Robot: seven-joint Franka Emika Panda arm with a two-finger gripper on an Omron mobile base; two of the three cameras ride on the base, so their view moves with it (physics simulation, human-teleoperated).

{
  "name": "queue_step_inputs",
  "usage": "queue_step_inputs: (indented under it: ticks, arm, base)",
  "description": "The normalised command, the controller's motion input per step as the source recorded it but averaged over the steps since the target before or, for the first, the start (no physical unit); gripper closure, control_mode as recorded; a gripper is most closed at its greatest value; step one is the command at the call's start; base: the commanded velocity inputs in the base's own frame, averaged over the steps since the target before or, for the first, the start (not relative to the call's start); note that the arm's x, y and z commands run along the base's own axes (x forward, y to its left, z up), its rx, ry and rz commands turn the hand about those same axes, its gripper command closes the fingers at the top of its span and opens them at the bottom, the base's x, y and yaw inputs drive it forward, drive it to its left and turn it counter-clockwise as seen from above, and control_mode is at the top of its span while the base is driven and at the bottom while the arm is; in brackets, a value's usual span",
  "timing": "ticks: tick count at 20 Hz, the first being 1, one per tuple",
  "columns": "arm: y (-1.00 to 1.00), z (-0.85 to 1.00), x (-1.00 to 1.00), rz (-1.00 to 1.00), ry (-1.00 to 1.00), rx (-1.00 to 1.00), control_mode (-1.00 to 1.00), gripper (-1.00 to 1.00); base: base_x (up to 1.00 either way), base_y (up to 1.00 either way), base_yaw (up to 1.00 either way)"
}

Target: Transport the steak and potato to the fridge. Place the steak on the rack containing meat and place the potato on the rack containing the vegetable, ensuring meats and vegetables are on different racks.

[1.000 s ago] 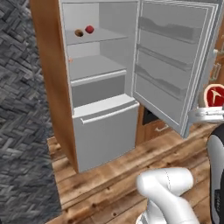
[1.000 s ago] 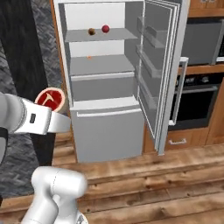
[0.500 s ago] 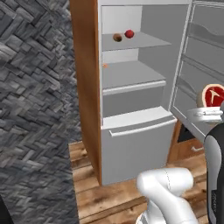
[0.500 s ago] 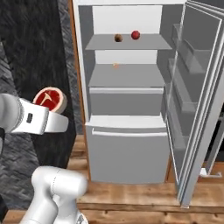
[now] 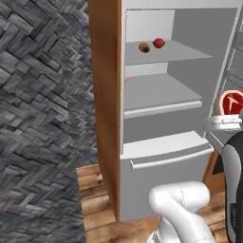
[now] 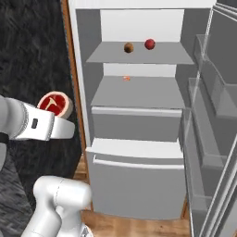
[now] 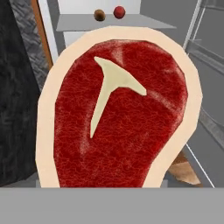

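Gripping flat, fat-rimmed red steak (image 7: 116,113)

Glossy white arm (image 6: 34,125), dark joints

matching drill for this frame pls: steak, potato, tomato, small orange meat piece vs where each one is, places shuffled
Things:
1. steak
2. potato
3. tomato
4. orange meat piece

Places:
A. top fridge shelf, the right one of the pair in the right base view
B. second shelf, alone near the back
C. outside the fridge, up at the pincer
D. top shelf, the left one of the pair in the right base view

Pairs: 1-C, 2-D, 3-A, 4-B
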Motion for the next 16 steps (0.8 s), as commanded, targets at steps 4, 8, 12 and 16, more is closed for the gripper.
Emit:
queue_step_inputs:
  ticks: [4,8,12,16]
  arm:
    - [0.0,0.0,0.0,0.0,0.0,0.0,1.0,1.0]
    - [0.0,0.0,0.0,0.0,0.0,0.0,1.0,1.0]
    - [0.0,0.0,0.0,0.0,0.0,0.0,1.0,1.0]
    - [0.0,0.0,0.0,0.0,0.0,0.0,1.0,1.0]
  base:
    - [0.56,-0.39,0.07]
    - [0.47,-0.54,0.12]
    - [0.54,-0.2,0.16]
    - [0.75,-0.13,0.13]
